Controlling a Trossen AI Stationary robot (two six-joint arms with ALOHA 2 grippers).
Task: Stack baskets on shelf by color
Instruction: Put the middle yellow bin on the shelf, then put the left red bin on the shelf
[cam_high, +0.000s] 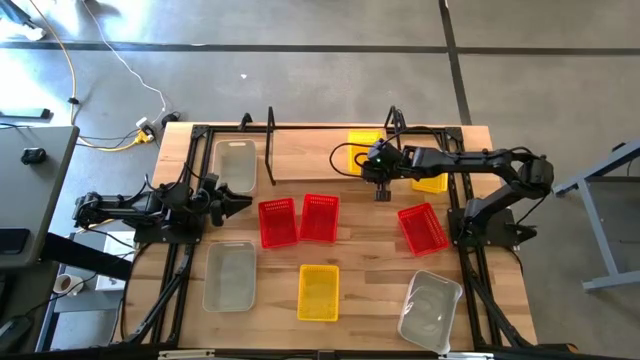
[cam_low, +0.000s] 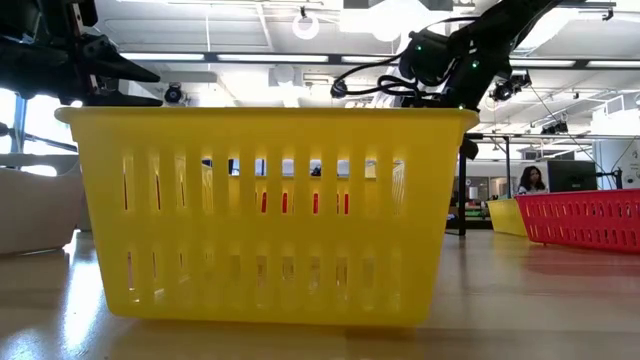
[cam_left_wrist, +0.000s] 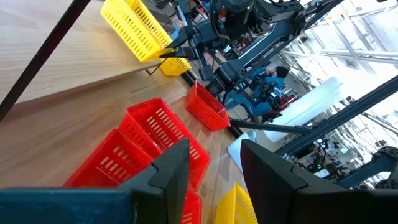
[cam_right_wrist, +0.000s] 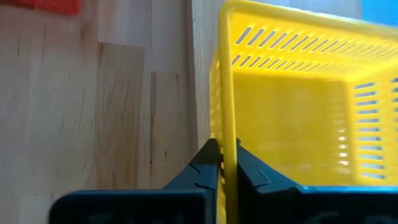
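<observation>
A yellow basket is at the far side of the table on the shelf, a light board with a black rod frame. My right gripper is shut on its wall. A second yellow basket lies partly under the right arm, and a third rests on its bottom near the front edge. Three red baskets stand mid-table. My left gripper waits open at the left, touching nothing. My right gripper pinches the rim of the yellow basket's near wall, close to that wall's right end, with one finger inside the basket and one outside. The fingers slant down from the table's right side. The basket stays upright, mouth up; whether its bottom rests on the board I cannot tell.
Clear-grey baskets stand left of the shelf, at the front left and at the front right. Black upright posts rise from the shelf. Bare wood lies between the red baskets and the shelf.
</observation>
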